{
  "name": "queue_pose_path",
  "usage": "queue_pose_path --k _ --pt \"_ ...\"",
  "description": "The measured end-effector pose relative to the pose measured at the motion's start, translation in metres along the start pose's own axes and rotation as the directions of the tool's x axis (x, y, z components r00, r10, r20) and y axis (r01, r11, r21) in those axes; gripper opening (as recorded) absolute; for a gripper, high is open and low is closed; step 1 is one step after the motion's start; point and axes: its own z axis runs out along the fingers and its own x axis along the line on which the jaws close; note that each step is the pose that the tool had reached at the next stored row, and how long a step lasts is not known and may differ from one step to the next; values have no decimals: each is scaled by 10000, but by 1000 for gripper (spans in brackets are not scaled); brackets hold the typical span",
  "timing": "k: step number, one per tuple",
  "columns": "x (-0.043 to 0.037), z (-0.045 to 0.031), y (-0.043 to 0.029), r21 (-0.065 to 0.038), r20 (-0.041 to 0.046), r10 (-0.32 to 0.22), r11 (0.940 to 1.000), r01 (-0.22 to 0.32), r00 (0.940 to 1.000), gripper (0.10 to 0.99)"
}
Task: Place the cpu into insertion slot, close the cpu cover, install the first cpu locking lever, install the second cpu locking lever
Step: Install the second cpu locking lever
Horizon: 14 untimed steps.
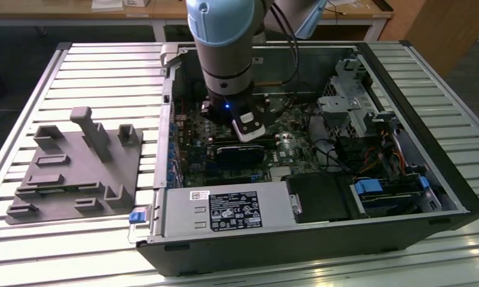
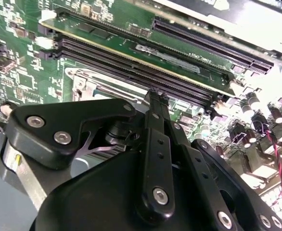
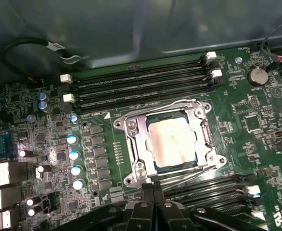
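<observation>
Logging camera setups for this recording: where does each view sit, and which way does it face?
Exterior view: off the arm, above the open PC case, looking down; the arm reaches in.
First wrist view: on the arm, looking onto the cpu under its cover; gripper at the edge.
Second wrist view: behind the gripper, skimming the board.
Both wrist views share the gripper and the long slots.

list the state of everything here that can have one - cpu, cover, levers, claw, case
cpu: seated in the insertion slot, silvery top showing
cpu cover: closed, lying flat around the cpu
locking levers: thin wire bars lying low along the socket's edges; whether latched is unclear
claw: fingers together, holding nothing, just beside the socket
computer case: lying on its side, side panel off, interior exposed
memory slots: one holds a module, the others empty, white end clips visible
</observation>
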Motion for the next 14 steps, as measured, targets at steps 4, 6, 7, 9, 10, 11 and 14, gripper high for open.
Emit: queue_pose_path --k 4,6,7,9,10,11,14 --pt "46 18 -26 -153 -32 19 9999 -20 10000 106" --pt "62 26 -37 -250 -52 30 9997 -31 10000 106" --pt "68 31 -43 -299 -63 34 9995 -36 10000 106" --pt "78 43 -50 -378 -80 44 9993 -47 10000 106" --pt "80 52 -53 -412 -86 48 9991 -52 10000 106" --pt "82 61 -55 -443 -93 52 9990 -56 9999 106" --pt "89 82 -63 -534 -114 63 9985 -69 9999 106"
